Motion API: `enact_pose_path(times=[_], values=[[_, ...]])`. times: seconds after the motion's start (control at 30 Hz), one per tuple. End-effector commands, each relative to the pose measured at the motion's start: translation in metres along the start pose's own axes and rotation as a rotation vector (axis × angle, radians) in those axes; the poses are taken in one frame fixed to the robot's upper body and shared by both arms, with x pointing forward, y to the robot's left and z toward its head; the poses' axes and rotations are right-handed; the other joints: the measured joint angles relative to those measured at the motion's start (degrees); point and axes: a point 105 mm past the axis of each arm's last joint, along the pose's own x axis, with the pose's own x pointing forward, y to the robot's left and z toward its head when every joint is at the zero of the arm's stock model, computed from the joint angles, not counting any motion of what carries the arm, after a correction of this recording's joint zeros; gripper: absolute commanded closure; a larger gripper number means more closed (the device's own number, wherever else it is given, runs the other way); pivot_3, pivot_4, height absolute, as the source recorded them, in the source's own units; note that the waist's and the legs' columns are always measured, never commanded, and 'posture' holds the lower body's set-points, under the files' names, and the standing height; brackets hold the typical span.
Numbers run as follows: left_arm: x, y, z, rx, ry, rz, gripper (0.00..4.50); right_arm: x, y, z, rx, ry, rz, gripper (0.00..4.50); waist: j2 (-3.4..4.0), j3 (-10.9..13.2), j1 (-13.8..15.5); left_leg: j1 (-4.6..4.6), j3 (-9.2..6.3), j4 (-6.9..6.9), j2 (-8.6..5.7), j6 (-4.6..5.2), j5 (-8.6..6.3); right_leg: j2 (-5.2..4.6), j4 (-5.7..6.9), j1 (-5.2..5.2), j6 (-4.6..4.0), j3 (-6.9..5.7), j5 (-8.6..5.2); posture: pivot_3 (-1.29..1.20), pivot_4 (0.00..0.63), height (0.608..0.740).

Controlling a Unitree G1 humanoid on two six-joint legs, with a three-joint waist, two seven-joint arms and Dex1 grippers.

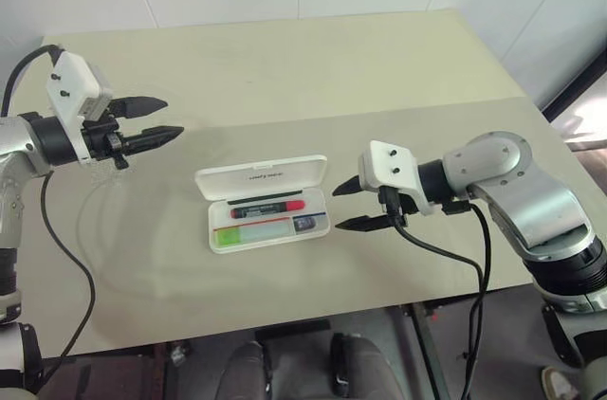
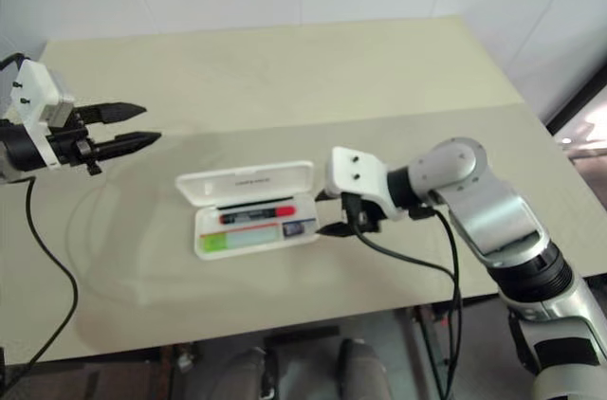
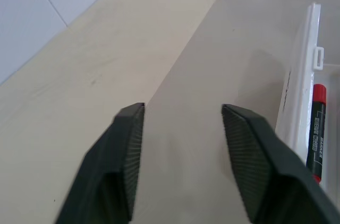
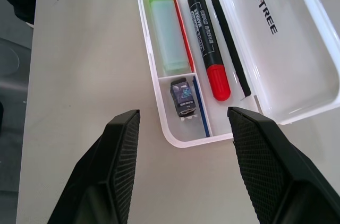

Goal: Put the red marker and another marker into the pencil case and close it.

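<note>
The broad beige surface (image 1: 285, 68) carries a flat white plastic pencil case (image 1: 268, 203) at the centre of the frame, its hinged lid (image 1: 262, 176) lying open toward the far side. Inside, the back compartment holds a black-barrelled red marker (image 1: 268, 209), red cap pointing right. The front compartment holds a light green marker (image 4: 164, 19); a small dark stub (image 4: 183, 98) sits in the small end compartment. The right tool (image 1: 353, 205) hovers just right of the case, fingers spread and empty. The left tool (image 1: 161, 118), at upper left, is open and empty too.
</note>
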Motion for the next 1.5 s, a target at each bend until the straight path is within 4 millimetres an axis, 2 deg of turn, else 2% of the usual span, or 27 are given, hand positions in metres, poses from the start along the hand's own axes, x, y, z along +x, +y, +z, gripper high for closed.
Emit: enact_pose_path(times=[0.03, 0.1, 0.13, 0.27, 0.6, 0.77, 1.0, 1.27, 1.5], values=[[0.006, 0.002, 0.0, 0.035, -0.007, -0.013, 3.6, -0.015, -0.004, 0.017, -0.05, -0.034, -0.055, 1.72, 0.0, 0.0, 0.02, 0.0, 0.0, 0.01, 0.0, 0.0, 0.0, 0.0, 0.01, 0.0, 0.0, 0.0, 0.0, 0.0, 0.15, 0.74], [0.017, -0.001, -0.003, 0.03, -0.022, -0.047, 4.28, -0.023, -0.008, 0.026, -0.043, -0.064, -0.077, 1.72, 0.0, 0.0, 0.06, -0.01, 0.0, 0.03, 0.0, 0.0, 0.0, 0.0, 0.01, 0.0, 0.0, 0.0, 0.0, 0.0, 0.15, 0.74], [0.021, -0.002, -0.004, 0.031, -0.026, -0.059, 4.47, -0.025, -0.01, 0.029, -0.041, -0.074, -0.084, 1.72, 0.0, 0.0, 0.06, -0.02, 0.0, 0.05, 0.0, 0.0, 0.0, 0.0, 0.02, 0.0, 0.0, 0.0, 0.0, 0.0, 0.15, 0.74], [0.042, -0.012, -0.005, 0.053, -0.03, -0.152, 4.47, -0.041, -0.007, 0.05, -0.007, -0.154, -0.072, 1.72, 0.0, 0.0, 0.23, -0.03, 0.01, 0.06, -0.01, 0.02, -0.01, -0.01, 0.02, 0.0, 0.0, 0.0, 0.0, 0.0, 0.15, 0.74], [0.068, -0.02, 0.004, 0.126, -0.048, -0.287, 4.47, -0.048, -0.009, 0.057, 0.01, -0.154, -0.108, 1.72, -0.02, -0.01, 0.5, -0.03, 0.03, 0.1, 0.0, 0.03, -0.02, 0.0, 0.03, 0.0, 0.01, 0.0, 0.0, 0.0, 0.15, 0.74], [0.066, -0.035, 0.011, 0.135, -0.051, -0.429, 4.47, -0.053, -0.009, 0.057, 0.016, -0.141, -0.12, 1.72, -0.02, -0.01, 0.63, -0.04, 0.04, 0.12, 0.0, 0.03, -0.02, 0.0, 0.03, 0.0, 0.01, 0.0, 0.0, 0.0, 0.15, 0.74], [0.057, -0.056, 0.007, 0.188, 0.016, -0.611, 4.47, -0.056, -0.008, 0.059, 0.019, -0.137, -0.124, 1.72, -0.02, -0.01, 0.83, -0.04, 0.04, 0.11, 0.0, 0.04, -0.02, 0.0, 0.01, 0.0, 0.01, 0.01, 0.0, 0.0, 0.15, 0.74], [0.057, -0.06, 0.006, 0.219, 0.042, -0.65, 4.47, -0.06, -0.008, 0.061, 0.012, -0.134, -0.132, 1.72, -0.02, -0.01, 1.3, -0.04, 0.04, 0.14, 0.0, 0.08, -0.05, 0.0, 0.02, 0.0, 0.01, 0.02, 0.0, 0.0, 0.15, 0.74], [0.06, -0.078, -0.007, 0.205, 0.049, -0.686, 4.47, -0.064, -0.006, 0.064, 0.017, -0.14, -0.134, 1.72, -0.02, -0.01, 1.22, -0.04, 0.05, 0.14, 0.01, 0.09, -0.05, 0.0, 0.02, 0.0, 0.01, 0.03, 0.0, 0.0, 0.15, 0.74]])
